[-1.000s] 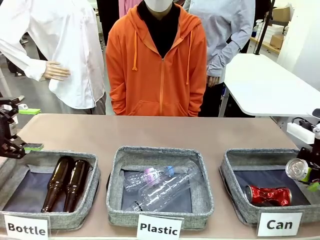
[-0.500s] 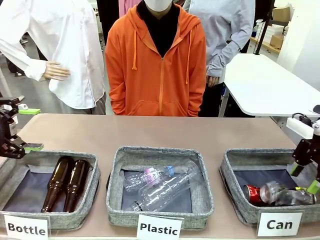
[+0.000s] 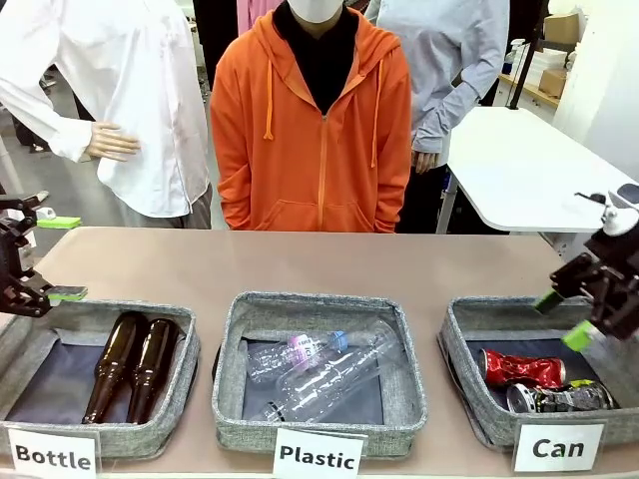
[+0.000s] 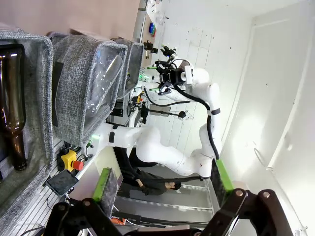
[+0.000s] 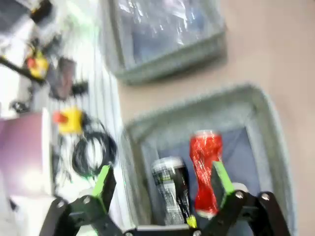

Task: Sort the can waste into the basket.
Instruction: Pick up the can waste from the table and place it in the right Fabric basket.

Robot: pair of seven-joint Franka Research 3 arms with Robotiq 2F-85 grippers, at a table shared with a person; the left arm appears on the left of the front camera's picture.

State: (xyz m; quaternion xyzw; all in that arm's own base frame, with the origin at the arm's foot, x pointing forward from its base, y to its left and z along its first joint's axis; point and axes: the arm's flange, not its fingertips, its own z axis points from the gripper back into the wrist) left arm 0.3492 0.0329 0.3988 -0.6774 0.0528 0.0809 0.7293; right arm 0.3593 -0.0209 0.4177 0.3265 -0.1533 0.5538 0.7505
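Red can and dark can lying in Can basket, my right end effector released above, my left end effector released, empty.

I see a grey woven-cloth basket with dark matt lining; in it a crushed, glossy red metal can and a dark can with a shiny silver top. My tabletop looks smooth, matt tan.
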